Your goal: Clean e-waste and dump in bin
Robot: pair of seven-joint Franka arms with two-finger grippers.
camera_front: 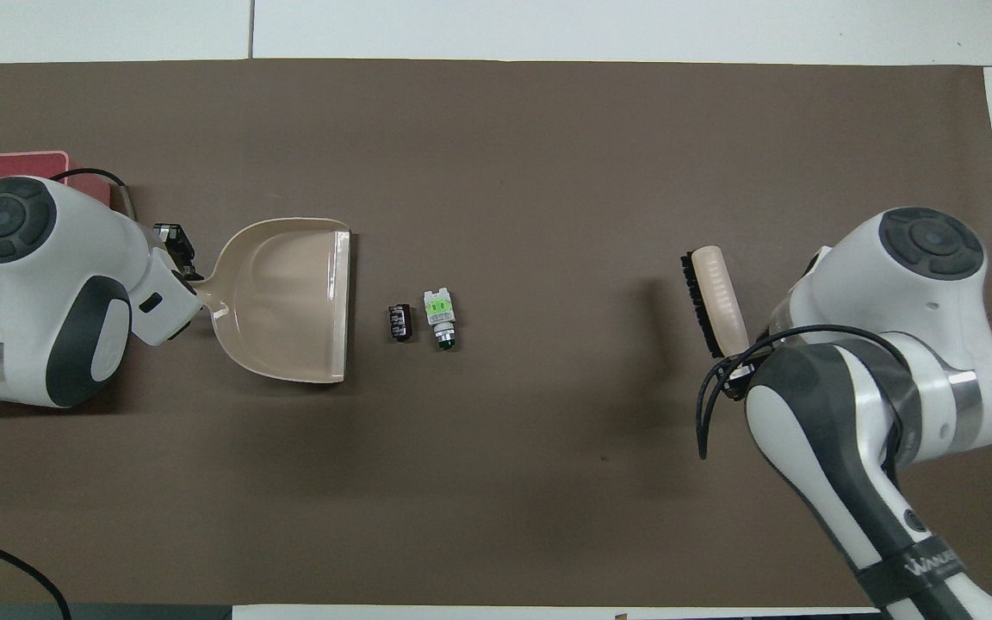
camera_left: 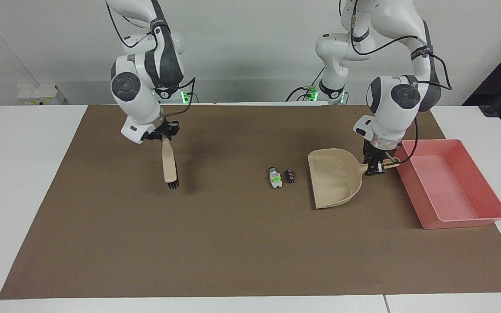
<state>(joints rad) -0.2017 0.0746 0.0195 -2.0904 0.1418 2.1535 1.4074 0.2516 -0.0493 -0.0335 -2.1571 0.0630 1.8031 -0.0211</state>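
Jaws clamping brush, dustpan.

The two e-waste bits lie side by side mid-mat. The dustpan sits just beside them toward the left arm's end, the bin next along. The brush hangs well apart, toward the right arm's end.

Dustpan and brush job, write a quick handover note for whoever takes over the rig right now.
Left claw: shut on the dustpan handle, beside the bin.
Right claw: shut on the brush, held in the air, bristles down.
The e-waste, two bits, lies on the mat just off the dustpan's open edge.
Done: both tools picked up.
Left: sweep both bits into the dustpan, then tip it into the bin.
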